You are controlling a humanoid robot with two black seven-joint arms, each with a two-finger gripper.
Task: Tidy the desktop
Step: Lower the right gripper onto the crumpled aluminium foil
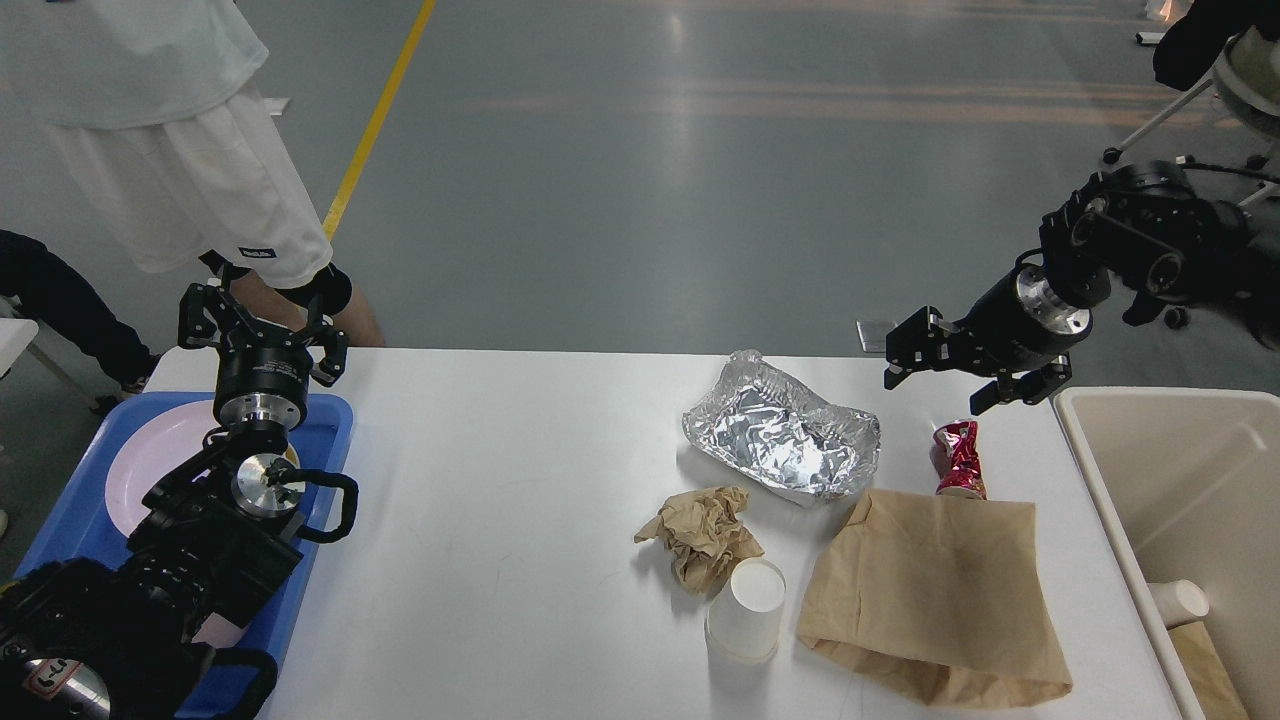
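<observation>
The white desktop [520, 460] holds a crumpled foil tray [780, 430], a crushed red can [958, 458] lying on its side, a flat brown paper bag [935, 595], a crumpled brown paper ball [703, 533] and a white paper cup [748, 610] standing on end. My right gripper [935, 372] is open and empty, hanging above the table's far right part, well above the can. My left gripper [262, 320] is open and empty at the far left edge, above the blue tray.
A blue tray [325, 425] with a pink plate [150, 460] sits at the left under my left arm. A cream bin [1180, 480] stands at the right with a cup and paper inside. A person [170, 150] stands behind the table's left corner.
</observation>
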